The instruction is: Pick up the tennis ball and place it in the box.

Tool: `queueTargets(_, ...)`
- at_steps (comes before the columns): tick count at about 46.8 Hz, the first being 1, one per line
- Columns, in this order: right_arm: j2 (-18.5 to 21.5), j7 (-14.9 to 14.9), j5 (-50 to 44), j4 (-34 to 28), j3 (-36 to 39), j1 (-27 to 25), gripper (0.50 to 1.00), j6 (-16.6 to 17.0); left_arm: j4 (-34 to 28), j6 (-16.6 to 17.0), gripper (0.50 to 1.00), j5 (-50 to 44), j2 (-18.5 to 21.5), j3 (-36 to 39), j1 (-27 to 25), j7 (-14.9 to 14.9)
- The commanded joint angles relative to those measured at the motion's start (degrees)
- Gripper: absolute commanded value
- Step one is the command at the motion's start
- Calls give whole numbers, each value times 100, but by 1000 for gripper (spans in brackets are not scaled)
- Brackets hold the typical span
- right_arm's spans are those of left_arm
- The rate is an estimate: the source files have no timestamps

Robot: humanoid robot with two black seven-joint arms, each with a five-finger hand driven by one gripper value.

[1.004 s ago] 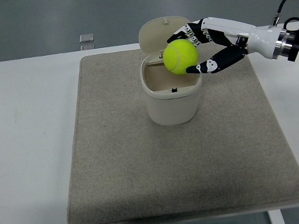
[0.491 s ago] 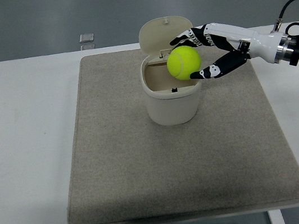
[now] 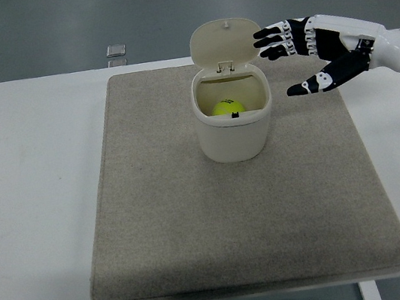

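Since a second ago the tennis ball (image 3: 228, 106) has left the right hand (image 3: 305, 53) and is lying inside the box (image 3: 235, 125), the hand now hanging spread and empty beside the lid (image 3: 224, 39); light, springy, felt-covered, it is probably best gripped across its middle.

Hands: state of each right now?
Left hand: not in view.
Right hand: open, fingers spread, holding nothing, beside the box; tennis ball sits inside it.
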Motion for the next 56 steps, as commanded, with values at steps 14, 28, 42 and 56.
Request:
queueTargets(14, -27, -89, 1195, -1288, -13, -110, 905, 78, 0, 0, 992, 0, 0, 0, 1, 1)
queueTargets(28, 448, -1038, 2962, -2219, -4, -198, 905, 78, 0, 0, 992, 0, 0, 0, 1, 1)
queueTargets(42, 1089, -1680, 4158, -2747, -4, -242, 905, -381, 0, 0, 992, 0, 0, 0, 1, 1)
queueTargets(56, 1204, -1636, 4193, -2774, 84, -303, 909, -487, 0, 0, 992, 0, 0, 0, 1, 1)
